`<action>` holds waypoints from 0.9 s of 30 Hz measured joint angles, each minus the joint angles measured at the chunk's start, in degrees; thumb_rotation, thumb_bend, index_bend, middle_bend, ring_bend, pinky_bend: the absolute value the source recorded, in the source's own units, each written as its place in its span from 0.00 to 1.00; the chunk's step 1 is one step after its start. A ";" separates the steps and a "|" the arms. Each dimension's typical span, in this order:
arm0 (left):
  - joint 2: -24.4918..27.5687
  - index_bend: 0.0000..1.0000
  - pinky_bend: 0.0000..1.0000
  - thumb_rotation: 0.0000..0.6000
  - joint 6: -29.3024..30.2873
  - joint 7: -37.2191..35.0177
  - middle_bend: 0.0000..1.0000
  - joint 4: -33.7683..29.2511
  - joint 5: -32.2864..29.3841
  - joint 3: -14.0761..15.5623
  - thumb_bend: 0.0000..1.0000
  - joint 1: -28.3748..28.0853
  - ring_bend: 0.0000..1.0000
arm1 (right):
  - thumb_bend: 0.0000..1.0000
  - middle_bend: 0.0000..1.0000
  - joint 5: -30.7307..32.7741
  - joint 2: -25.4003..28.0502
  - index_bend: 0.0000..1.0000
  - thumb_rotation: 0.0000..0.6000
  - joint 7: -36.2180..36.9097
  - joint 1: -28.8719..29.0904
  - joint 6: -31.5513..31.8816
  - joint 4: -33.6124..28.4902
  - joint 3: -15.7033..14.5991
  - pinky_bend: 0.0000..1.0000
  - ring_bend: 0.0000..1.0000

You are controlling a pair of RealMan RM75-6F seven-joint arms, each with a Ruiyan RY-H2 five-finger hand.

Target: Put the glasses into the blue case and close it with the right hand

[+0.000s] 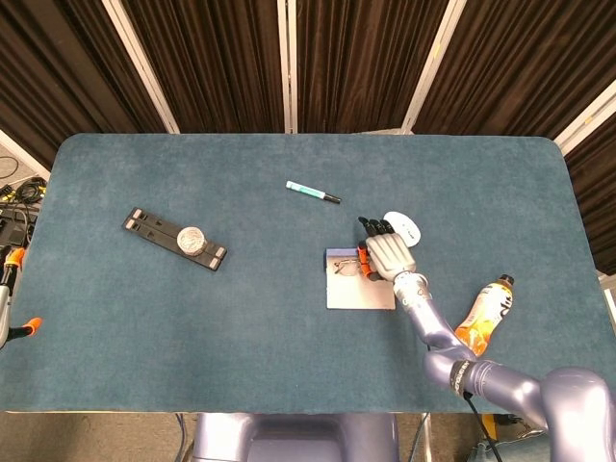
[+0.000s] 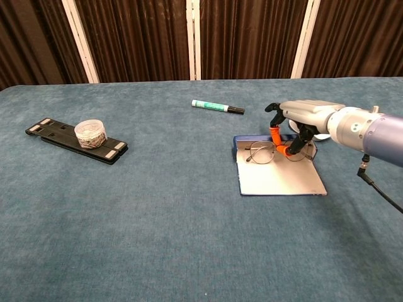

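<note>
Half done, by our reckoning. Nearest us on the bench (image 2: 157, 207) the blue case (image 2: 280, 178) lies open and flat, its pale lid spread toward us. At its far end the glasses (image 2: 267, 151) sit over the tray part, and our right hand (image 2: 301, 119) holds them with orange-tipped fingers (image 2: 275, 134) pinched at the frame (whether the frame already rests down we cannot tell). Left to do: release, then fold the lid shut. Left hand partly in sight at the head view's left edge. Beyond lies a marker (image 2: 217, 107), untouched.
</note>
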 measured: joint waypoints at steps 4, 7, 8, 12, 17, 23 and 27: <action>-0.03 0.00 0.00 1.00 -0.15 0.09 0.00 0.11 -0.14 0.03 0.00 -0.12 0.00 | 0.36 0.00 0.07 -0.51 0.42 1.00 -0.50 0.13 0.73 0.10 0.16 0.00 0.00; -0.01 0.00 0.00 1.00 -0.06 0.05 0.00 0.07 -0.13 0.06 0.00 -0.11 0.00 | 0.35 0.00 0.04 -0.82 0.35 1.00 -0.82 0.09 1.79 0.10 0.33 0.00 0.00; 0.01 0.00 0.00 1.00 -0.06 0.01 0.00 0.06 -0.13 0.06 0.00 -0.11 0.00 | 0.34 0.00 -0.10 -0.95 0.32 1.00 -0.99 0.04 2.44 0.13 0.38 0.00 0.00; 0.04 0.00 0.00 1.00 -0.33 -0.08 0.00 0.09 -0.37 0.10 0.00 -0.19 0.00 | 0.29 0.00 -1.59 -1.26 0.29 1.00 -1.55 -0.28 5.27 0.26 0.30 0.00 0.00; 0.07 0.00 0.00 1.00 -0.39 -0.02 0.00 0.00 -0.34 0.19 0.00 -0.27 0.00 | 0.21 0.00 -3.88 -0.66 0.27 1.00 -0.30 -1.16 7.67 -1.48 0.24 0.00 0.00; 0.02 0.00 0.00 1.00 -0.24 0.04 0.00 -0.04 -0.22 0.30 0.00 -0.28 0.00 | 0.04 0.00 -6.70 1.45 0.13 1.00 0.99 -1.92 8.22 -5.15 -0.76 0.00 0.00; -0.04 0.00 0.00 1.00 -0.27 0.06 0.00 0.11 -0.39 0.30 0.00 -0.31 0.00 | 0.02 0.00 -6.88 1.56 0.09 1.00 -0.26 -1.97 7.37 -5.37 -1.73 0.00 0.00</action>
